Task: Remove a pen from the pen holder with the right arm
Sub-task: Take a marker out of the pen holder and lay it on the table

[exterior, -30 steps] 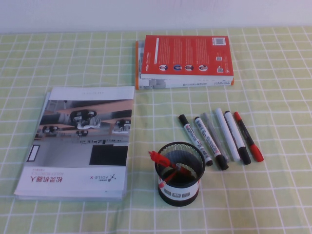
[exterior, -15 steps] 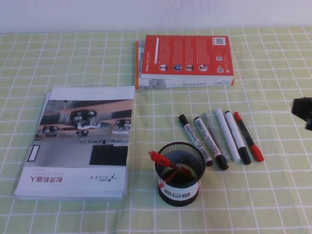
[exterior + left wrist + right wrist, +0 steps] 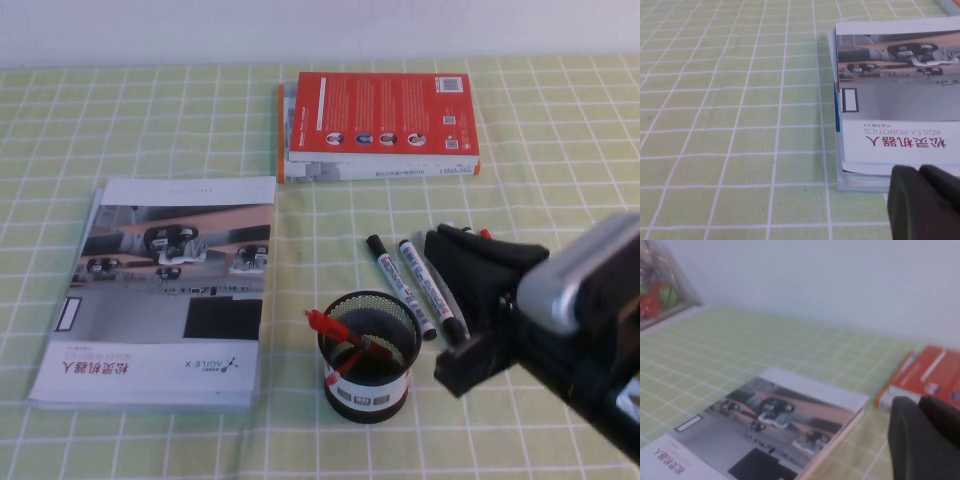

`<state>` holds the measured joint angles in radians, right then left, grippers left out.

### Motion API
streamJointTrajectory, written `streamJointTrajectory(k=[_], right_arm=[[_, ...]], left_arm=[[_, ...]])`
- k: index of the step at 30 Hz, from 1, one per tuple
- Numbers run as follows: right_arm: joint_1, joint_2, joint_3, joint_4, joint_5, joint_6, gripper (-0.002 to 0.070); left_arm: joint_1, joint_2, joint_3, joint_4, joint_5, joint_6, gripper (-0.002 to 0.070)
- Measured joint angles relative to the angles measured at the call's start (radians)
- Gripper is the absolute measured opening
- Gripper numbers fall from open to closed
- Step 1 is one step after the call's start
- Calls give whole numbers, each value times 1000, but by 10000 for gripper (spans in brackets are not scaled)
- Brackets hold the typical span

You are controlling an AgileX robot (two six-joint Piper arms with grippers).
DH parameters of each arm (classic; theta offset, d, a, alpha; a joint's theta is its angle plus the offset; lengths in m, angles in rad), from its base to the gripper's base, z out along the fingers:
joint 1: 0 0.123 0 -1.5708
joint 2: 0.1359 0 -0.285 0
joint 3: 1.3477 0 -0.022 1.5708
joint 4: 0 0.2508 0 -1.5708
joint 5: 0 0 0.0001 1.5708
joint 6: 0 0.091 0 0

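- Green-and-white checked cloth [image 3: 150, 120] covers the whole table, and a plain white wall [image 3: 300, 30] runs along the top of the high view
- Your target, the red pen [image 3: 330, 326], leans inside the black mesh pen holder [image 3: 368, 392], which stands upright at lower centre; the pen's end pokes over the rim on the left side
- Your right gripper [image 3: 443, 240] reaches in from the lower right, clenched on nothing, with its fingertips over the row of markers [image 3: 400, 285] lying just up and right of the holder; it is apart from the holder and the pen
- That arm hides most of the right-hand markers from you; two black-capped ones show clear at the row's left
- A red book [image 3: 385, 115] lies flat at upper centre, and a stacked brochure [image 3: 170, 290] fills the left side
- Your left gripper [image 3: 920, 172] shows only in its own wrist view, beside a corner of the brochure, fingers pressed together with nothing between them
- Blurred red and green items [image 3: 655, 290] sit by the wall in the right wrist view; you cannot tell what they are
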<state>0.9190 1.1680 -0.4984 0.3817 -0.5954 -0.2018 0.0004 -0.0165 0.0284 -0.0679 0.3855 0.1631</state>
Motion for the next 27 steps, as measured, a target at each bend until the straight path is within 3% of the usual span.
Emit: streamJointTrajectory(k=[4, 9, 12, 17, 19, 27], right_arm=[[113, 34, 128, 6, -265, -76, -12], [195, 93, 193, 22, -355, -104, 13], [218, 139, 226, -15, -403, -104, 82], [224, 199, 287, -114, -522, -104, 303], [226, 226, 294, -119, -532, -104, 353], [226, 349, 275, -150, -536, -104, 391]], left_arm=[[0, 0, 0, 0, 0, 0, -5], [0, 0, 0, 0, 0, 0, -5], [0, 0, 0, 0, 0, 0, -5], [0, 0, 0, 0, 0, 0, -5], [0, 0, 0, 0, 0, 0, -5], [0, 0, 0, 0, 0, 0, -5]])
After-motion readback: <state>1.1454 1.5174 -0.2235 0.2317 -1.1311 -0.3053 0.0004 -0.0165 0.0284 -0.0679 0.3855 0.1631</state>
